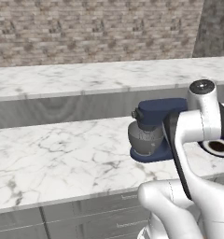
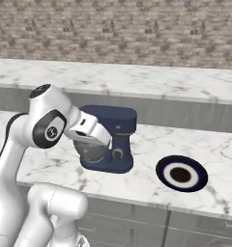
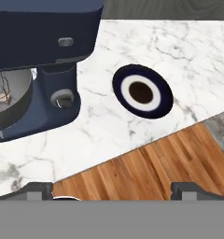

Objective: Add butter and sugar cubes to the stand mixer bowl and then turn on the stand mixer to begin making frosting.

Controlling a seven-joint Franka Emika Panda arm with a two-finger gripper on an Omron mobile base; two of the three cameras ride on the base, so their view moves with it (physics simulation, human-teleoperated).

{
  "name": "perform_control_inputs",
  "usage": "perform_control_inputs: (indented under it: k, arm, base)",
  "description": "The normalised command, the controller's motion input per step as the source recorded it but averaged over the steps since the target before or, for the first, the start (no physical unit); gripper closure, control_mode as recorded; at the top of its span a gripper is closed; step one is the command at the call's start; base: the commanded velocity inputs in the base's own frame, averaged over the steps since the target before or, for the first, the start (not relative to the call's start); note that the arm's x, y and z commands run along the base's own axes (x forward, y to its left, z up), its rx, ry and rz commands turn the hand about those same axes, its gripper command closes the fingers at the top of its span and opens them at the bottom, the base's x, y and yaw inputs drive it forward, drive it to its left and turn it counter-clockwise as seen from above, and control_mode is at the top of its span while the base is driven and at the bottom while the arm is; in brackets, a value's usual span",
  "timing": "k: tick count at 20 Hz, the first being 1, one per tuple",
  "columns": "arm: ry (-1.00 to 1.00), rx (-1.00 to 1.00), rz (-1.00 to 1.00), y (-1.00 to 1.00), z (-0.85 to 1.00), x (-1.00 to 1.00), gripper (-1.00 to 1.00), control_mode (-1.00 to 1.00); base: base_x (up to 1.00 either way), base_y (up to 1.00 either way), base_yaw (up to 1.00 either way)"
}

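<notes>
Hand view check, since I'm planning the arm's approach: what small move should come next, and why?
Probably ease the open gripper forward and left toward the stand mixer. The fingertips hang empty over the counter edge and wood floor, while the stand mixer bowl sits at the upper left. Pale pieces, likely the butter and sugar cubes, are visible in the bowl; the plate looks bare.

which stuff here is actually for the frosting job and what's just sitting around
For the job:
- stand mixer, navy blue, on the marble counter
- stand mixer bowl, grey metal, under the mixer head, with pale pieces inside, likely the butter and sugar cubes
- gripper, jaws wide apart, holding nothing

Just lying about:
- plate, dark blue and white with a dark centre, on the counter beside the mixer
</notes>
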Motion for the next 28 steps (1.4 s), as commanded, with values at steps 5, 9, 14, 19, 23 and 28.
perform_control_inputs:
  k: [5, 9, 14, 19, 23, 28]
  arm:
    - [0.13, -0.03, 0.0, 0.0, -0.42, 0.02, -1.0, -1.0]
    - [0.16, -0.02, 0.0, 0.0, -0.35, 0.21, -1.0, -1.0]
    - [0.15, -0.02, 0.0, 0.0, -0.31, 0.31, -1.0, -1.0]
    - [0.12, 0.0, 0.0, 0.0, -0.25, 0.43, -1.0, -1.0]
    - [0.04, 0.0, 0.0, 0.0, -0.22, 0.43, -1.0, -1.0]
    - [0.0, 0.0, 0.01, 0.0, -0.21, 0.24, -1.0, -1.0]
  base:
    - [0.0, 0.0, 0.0]
    - [0.0, 0.0, 0.0]
    - [0.0, 0.0, 0.0]
    - [0.0, 0.0, 0.0]
    - [0.0, 0.0, 0.0]
    - [0.0, 0.0, 0.0]
